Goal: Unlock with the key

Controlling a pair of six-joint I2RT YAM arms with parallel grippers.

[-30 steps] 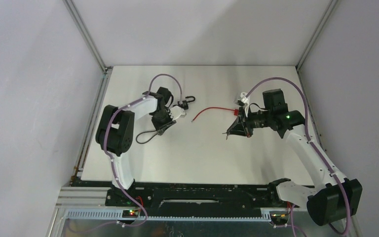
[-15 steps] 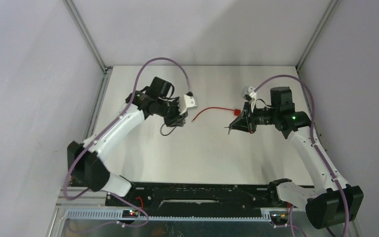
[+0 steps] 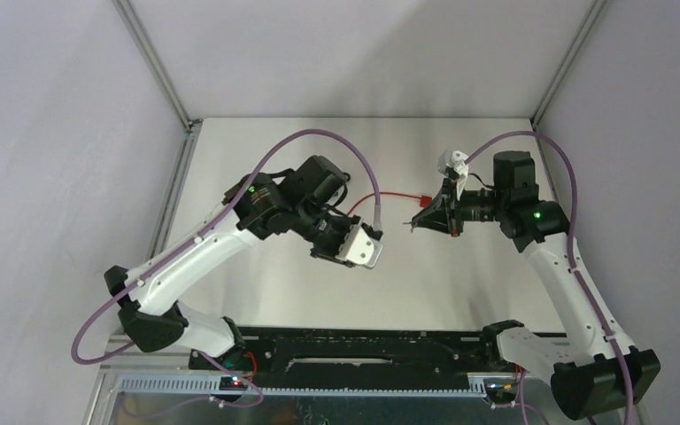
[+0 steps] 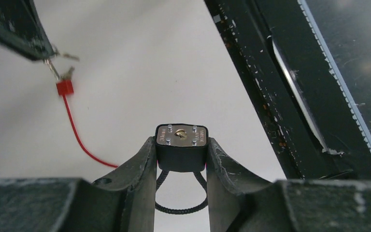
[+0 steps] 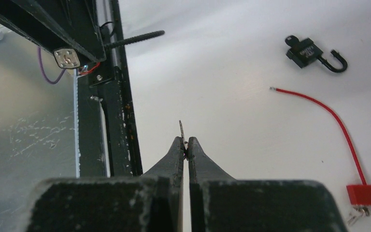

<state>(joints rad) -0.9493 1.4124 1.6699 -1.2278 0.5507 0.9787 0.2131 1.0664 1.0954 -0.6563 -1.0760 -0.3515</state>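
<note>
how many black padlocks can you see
2. One black padlock is gripped in the left tool; a second black padlock lies on the table near the red cable. More may be hidden.

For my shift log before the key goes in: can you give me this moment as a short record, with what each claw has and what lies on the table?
left claw: closed on the black padlock, keyhole face toward its wrist camera, cable loop between the fingers
right claw: shut on the key, blade sticking out past the tips
key and padlock: apart, key not inserted
on the table: red block on a red cable; second padlock, shackle open
</note>
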